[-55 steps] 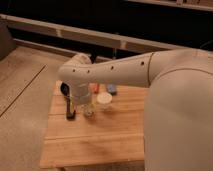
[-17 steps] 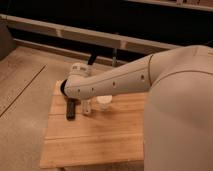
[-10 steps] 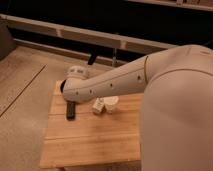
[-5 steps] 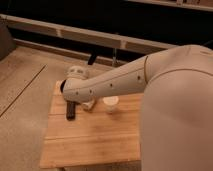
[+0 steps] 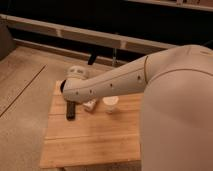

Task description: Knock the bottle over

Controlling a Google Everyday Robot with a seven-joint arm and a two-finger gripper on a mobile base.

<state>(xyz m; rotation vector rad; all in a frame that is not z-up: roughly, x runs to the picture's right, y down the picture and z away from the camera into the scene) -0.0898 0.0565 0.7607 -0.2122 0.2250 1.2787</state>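
Only a short whitish piece of the bottle [image 5: 90,105] shows on the wooden table [image 5: 90,145], just under my white arm [image 5: 115,82]. I cannot tell whether it stands or leans. The white cup [image 5: 110,104] stands right beside it on the right. The flat black bar [image 5: 70,110] lies to its left. My gripper is hidden behind the arm, somewhere over the table's far part near the bottle.
My arm's round joint [image 5: 75,80] hangs over the table's back left corner. My white body [image 5: 180,115] fills the right side. A dark wall with a pale ledge [image 5: 75,34] runs behind. Speckled floor [image 5: 22,110] lies to the left.
The arm has swung lower across the bottle and the cup, covering the bottle's top. The cup sits a little farther right than at first. The black bar has not moved.
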